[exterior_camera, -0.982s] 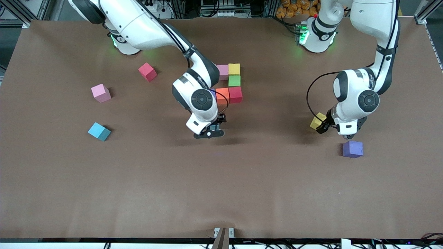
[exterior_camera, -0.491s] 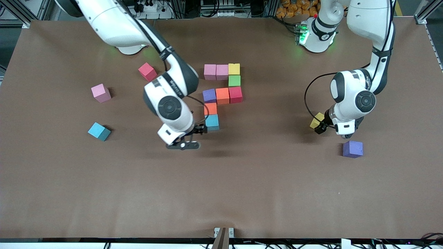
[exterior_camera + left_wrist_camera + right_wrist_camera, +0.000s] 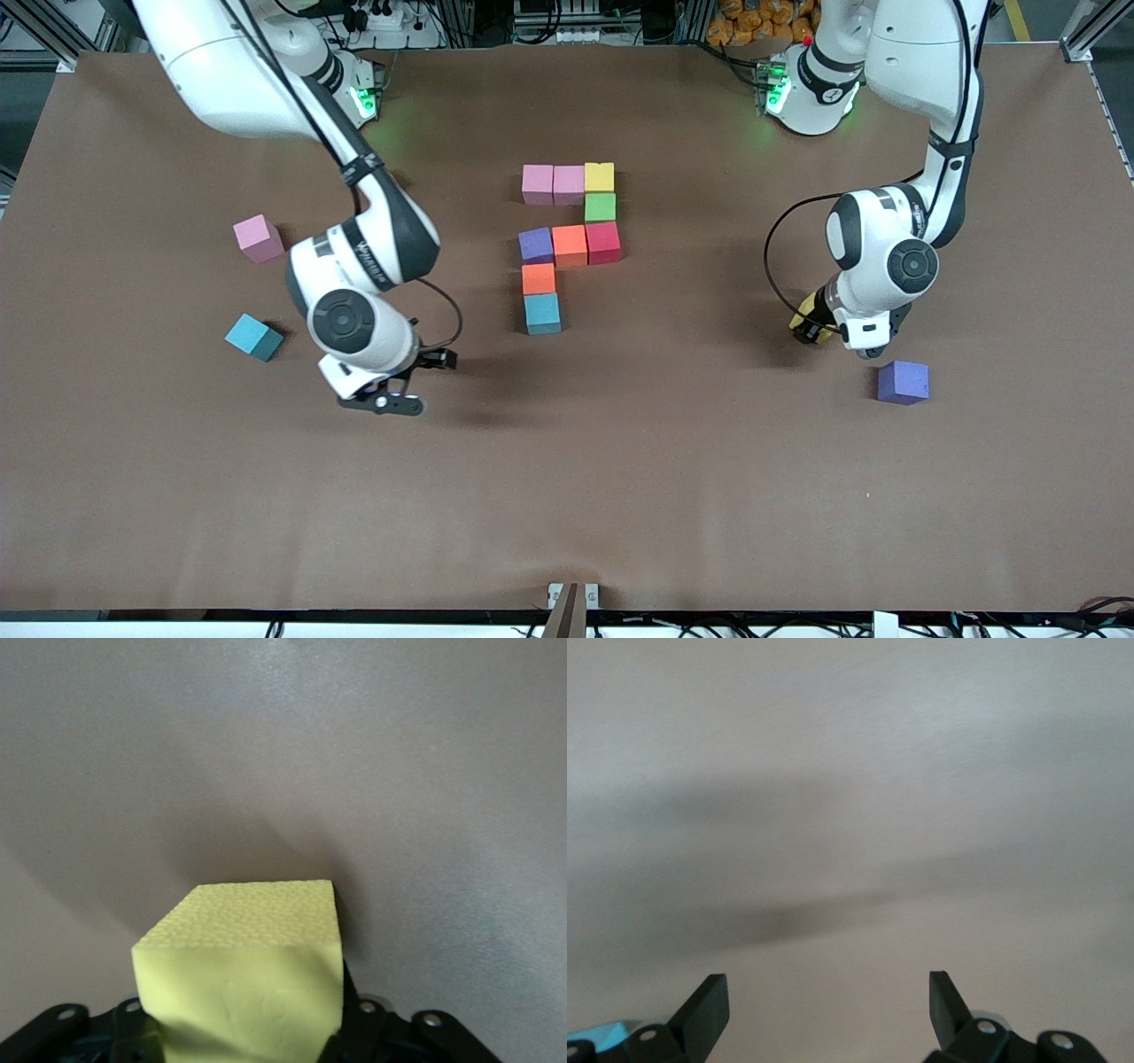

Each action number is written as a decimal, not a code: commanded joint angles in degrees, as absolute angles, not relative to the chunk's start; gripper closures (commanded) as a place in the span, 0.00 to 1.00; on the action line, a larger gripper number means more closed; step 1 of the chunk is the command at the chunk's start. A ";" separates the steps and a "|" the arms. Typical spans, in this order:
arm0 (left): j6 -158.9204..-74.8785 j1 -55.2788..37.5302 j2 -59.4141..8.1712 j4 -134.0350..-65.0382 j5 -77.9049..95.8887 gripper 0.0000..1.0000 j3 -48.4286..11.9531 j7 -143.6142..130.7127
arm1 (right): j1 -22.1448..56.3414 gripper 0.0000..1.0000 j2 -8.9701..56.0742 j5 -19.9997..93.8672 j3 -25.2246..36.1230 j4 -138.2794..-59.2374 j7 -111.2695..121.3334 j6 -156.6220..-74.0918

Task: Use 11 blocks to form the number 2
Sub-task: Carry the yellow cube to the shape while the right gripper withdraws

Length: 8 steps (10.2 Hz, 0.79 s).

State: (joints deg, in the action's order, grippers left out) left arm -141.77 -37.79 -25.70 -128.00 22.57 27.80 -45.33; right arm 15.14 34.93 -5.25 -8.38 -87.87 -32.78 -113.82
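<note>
A: One gripper is up over the table (image 3: pixel 620 496), the other is down at it. What does each one hold?

B: Left gripper (image 3: pixel 811 326) is closing on a yellow cube (image 3: pixel 244 979) between its fingers; the left wrist view shows the cube filling the jaws, with bare brown table under it. Right gripper (image 3: pixel 403 381) holds nothing, its two fingers (image 3: pixel 704 1010) spread wide over bare table.

A: Where do they sit relative to the unfinished number 2 (image 3: pixel 571 244)?

B: Left gripper is down at the table toward the left arm's end from the digit, well apart from it, with a loose purple cube (image 3: pixel 903 382) near it. Right gripper is over the table toward the right arm's end from the digit, with a loose teal-blue cube (image 3: pixel 253 337) near it.

A: And the digit itself?

B: Nine cubes touch in a chain: two pink and a yellow in the row farthest from the front camera, a green one under the yellow, then purple, orange and red in a row, then an orange and a teal-blue cube (image 3: pixel 542 313) nearest the camera.

A: Any other loose blocks?

B: One pink cube (image 3: pixel 258 237), toward the right arm's end from the digit, well apart from it.
</note>
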 commanded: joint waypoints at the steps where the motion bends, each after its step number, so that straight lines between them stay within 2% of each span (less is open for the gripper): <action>1: -141.86 -39.02 -25.32 -126.31 23.82 0.98 28.04 -45.96 | 12.06 0.00 30.60 -7.20 -9.14 -92.71 -31.21 -113.64; 5: -141.33 -39.46 -25.83 -118.68 23.82 0.98 24.71 -54.36 | 5.03 0.00 27.95 -7.21 -9.32 -95.80 -24.19 -113.12; 8: -141.42 -39.55 -30.39 -109.37 23.82 0.97 18.57 -73.05 | -0.43 0.00 27.08 -6.94 -9.49 -95.89 -15.22 -112.15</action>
State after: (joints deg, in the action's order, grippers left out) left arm -141.75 -39.34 -26.42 -114.95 22.83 20.43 -65.48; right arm 1.89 29.74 -6.55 -8.39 -93.76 -18.08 -112.62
